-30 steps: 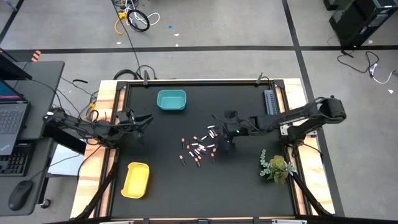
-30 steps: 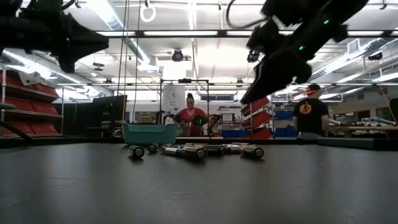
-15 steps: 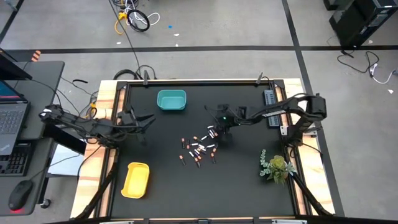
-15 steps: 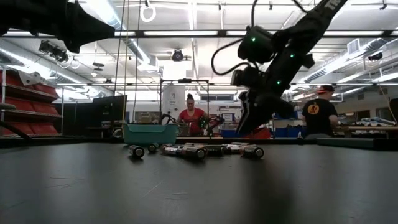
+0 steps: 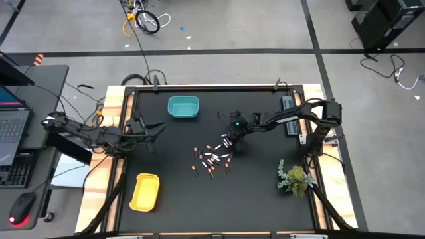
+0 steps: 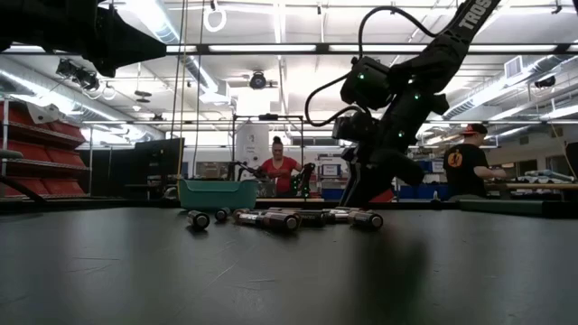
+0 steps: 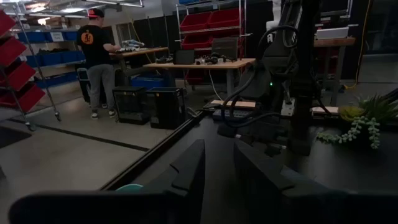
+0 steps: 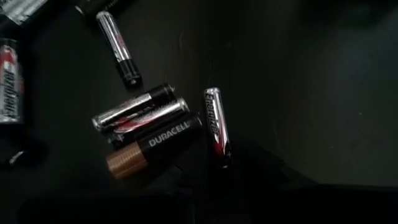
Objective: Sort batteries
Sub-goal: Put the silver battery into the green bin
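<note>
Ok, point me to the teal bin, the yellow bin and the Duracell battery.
teal bin [image 5: 183, 107], high view, on its inner floor.
yellow bin [image 5: 145, 192], high view, centre of the tray.
Duracell battery [image 8: 155, 147], right wrist view, mid-body by the label.

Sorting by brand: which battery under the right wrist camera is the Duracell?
The black battery with a copper end, lowest of the three-battery bunch; the others are silver.

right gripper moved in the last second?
Yes. In the high view the right gripper has shifted slightly left and still hangs over the batteries.
</note>
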`<action>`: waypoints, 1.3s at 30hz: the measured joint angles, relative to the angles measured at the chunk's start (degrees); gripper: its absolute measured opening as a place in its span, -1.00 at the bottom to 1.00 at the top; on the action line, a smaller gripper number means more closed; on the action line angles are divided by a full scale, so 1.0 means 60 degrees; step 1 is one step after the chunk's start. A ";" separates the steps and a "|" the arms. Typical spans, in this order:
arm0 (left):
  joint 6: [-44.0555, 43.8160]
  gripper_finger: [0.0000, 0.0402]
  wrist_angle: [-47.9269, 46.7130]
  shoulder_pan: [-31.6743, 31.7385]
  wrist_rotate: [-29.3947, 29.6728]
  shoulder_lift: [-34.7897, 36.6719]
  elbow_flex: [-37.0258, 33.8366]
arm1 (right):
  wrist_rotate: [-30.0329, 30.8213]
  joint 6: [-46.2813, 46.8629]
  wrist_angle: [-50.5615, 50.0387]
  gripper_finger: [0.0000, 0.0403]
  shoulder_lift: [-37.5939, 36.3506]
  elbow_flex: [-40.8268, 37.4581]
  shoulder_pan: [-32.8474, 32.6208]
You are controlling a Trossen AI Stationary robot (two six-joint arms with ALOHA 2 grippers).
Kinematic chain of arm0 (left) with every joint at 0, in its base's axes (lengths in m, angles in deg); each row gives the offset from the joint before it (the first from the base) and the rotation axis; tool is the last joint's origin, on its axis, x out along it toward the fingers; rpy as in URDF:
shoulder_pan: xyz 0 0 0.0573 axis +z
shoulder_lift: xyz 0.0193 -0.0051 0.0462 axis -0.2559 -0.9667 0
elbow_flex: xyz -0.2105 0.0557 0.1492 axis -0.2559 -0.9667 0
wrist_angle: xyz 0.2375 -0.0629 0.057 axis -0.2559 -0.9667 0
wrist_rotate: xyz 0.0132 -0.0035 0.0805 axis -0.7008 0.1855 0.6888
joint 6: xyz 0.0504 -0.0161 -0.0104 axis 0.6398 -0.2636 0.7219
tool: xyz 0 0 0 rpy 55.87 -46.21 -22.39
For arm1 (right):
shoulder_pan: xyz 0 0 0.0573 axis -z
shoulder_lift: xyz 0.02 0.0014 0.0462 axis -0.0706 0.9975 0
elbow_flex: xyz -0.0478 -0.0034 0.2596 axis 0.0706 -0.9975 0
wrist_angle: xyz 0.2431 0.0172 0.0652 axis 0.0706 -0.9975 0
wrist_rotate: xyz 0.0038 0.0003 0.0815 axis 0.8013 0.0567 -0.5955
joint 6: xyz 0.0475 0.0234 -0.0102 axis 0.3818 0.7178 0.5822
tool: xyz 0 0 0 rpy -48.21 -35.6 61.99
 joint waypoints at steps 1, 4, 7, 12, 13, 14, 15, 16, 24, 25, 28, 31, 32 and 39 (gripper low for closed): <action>0.0010 -0.51 0.0014 0.0000 0.0000 0.0000 0.0000 | -0.0004 -0.0001 -0.0038 -0.59 0.0032 -0.0004 0.0000; 0.0017 -0.51 0.0034 0.0000 0.0000 0.0000 0.0000 | -0.0059 0.0012 0.0014 -0.60 0.0160 0.0000 0.0034; 0.0020 -0.51 0.0046 0.0000 0.0000 0.0001 0.0000 | -0.0055 0.0037 0.0049 -0.67 0.0252 0.0007 0.0094; 0.0059 -0.51 0.0129 0.0000 0.0004 0.0003 0.0000 | 0.0624 0.0187 0.0063 -0.95 0.0259 0.0022 0.0138; 0.0067 -0.51 0.0129 0.0000 0.0004 0.0007 0.0000 | 0.0745 0.0286 0.0070 -0.96 0.0267 0.0019 0.0168; 0.0071 -0.51 0.0129 0.0000 0.0006 0.0007 0.0000 | 0.0874 0.0344 0.0070 -0.97 0.0270 0.0022 0.0189; 0.0071 -0.51 0.0126 0.0000 0.0005 0.0007 0.0000 | 0.1013 0.0388 0.0057 -0.99 0.0274 0.0018 0.0185; 0.0072 -0.51 0.0126 0.0000 0.0005 0.0007 0.0000 | 0.1138 0.0428 0.0059 -0.99 0.0270 0.0015 0.0178; 0.0076 -0.51 0.0118 0.0000 0.0007 0.0005 0.0000 | 0.1151 0.0372 0.0194 -1.00 0.0252 -0.0012 0.0160; 0.0070 -0.51 0.0117 0.0000 0.0007 0.0002 0.0000 | 0.1151 0.0369 0.0211 -1.00 0.0252 -0.0015 0.0158; 0.0067 -0.51 0.0111 0.0000 0.0009 0.0000 0.0000 | 0.1126 0.0366 0.0278 -1.00 0.0255 -0.0018 0.0160; 0.0053 -0.51 0.0107 0.0000 0.0011 0.0000 0.0000 | 0.1130 0.0360 0.0445 -1.00 0.0270 -0.0025 0.0160; 0.0049 -0.51 0.0107 0.0000 0.0011 0.0000 0.0000 | 0.1144 0.0355 0.0464 -1.00 0.0255 -0.0030 0.0158; 0.0027 -0.51 0.0086 0.0000 0.0011 0.0000 0.0000 | 0.1315 0.0057 0.0486 -1.00 -0.0063 -0.0040 0.0104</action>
